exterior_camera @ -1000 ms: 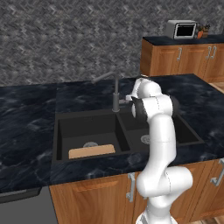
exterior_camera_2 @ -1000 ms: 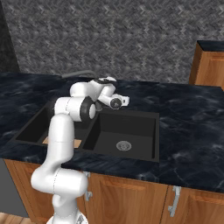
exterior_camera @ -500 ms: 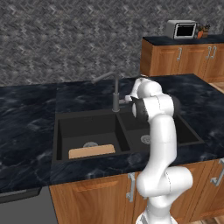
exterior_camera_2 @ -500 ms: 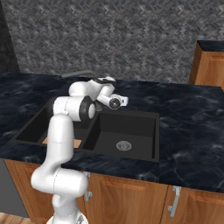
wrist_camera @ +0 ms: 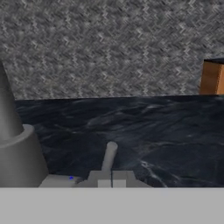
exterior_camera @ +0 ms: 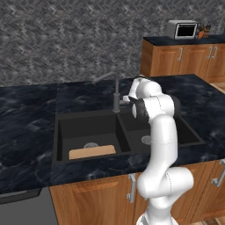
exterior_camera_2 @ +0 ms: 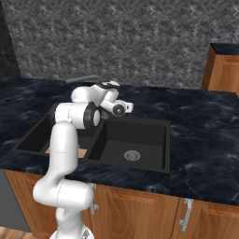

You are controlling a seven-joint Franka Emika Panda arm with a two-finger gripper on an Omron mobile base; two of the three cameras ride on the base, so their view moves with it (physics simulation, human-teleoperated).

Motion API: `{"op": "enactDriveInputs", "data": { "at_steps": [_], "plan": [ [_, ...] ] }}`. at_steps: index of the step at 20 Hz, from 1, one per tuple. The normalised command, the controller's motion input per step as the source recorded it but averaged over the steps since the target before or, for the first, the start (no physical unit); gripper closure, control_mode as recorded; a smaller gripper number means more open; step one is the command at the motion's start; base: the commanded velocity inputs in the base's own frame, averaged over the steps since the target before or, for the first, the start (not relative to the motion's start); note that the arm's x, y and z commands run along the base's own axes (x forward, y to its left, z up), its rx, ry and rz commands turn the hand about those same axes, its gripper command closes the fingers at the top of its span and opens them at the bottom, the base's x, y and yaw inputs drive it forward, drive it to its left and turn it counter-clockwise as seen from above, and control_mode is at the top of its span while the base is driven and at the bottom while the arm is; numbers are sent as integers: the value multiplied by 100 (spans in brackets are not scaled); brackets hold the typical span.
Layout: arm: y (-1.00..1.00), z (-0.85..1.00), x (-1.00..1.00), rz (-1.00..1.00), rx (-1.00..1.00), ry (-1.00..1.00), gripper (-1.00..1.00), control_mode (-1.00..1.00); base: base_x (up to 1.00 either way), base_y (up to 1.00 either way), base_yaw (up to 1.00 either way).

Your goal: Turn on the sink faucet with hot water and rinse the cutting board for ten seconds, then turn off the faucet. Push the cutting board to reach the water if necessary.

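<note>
The dark grey sink faucet [exterior_camera: 116,94] stands behind the divider of the black double sink [exterior_camera: 61,127]. Its thin spout arm [exterior_camera: 103,78] is swung up and left over the left basin. No stream of water is in view. The tan cutting board [exterior_camera: 92,152] lies flat at the front of the left basin, beside the drain. My gripper [exterior_camera: 126,99] is at the right side of the faucet post, low near its base. In the hand view the gripper [wrist_camera: 112,179] looks shut, with the small side lever [wrist_camera: 109,157] rising just above its tips and the faucet base [wrist_camera: 17,157] at the left.
Dark marble counter [exterior_camera: 26,123] surrounds the sink. The right basin [exterior_camera_2: 135,140] holds just its silver drain [exterior_camera_2: 132,154]. A taller wooden cabinet [exterior_camera: 180,61] with a toaster oven [exterior_camera: 182,30] stands at the back right. A grey patterned wall runs behind the counter.
</note>
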Motion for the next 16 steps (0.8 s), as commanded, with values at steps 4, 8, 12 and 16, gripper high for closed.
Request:
{"op": "enactDriveInputs", "data": {
  "at_steps": [4, 8, 12, 16],
  "plan": [
    [14, 0, 1, 0, 0, 0, 100, -100, 0, 0, 0],
    [18, 0, -9, 0, 0, 0, 100, -100, 0, 0, 0],
    [18, 4, -4, 0, 0, 0, 100, -100, 0, 0, 0],
    [16, 18, 1, 0, 0, 0, 100, -100, 0, 0, 0]
  ]
}}
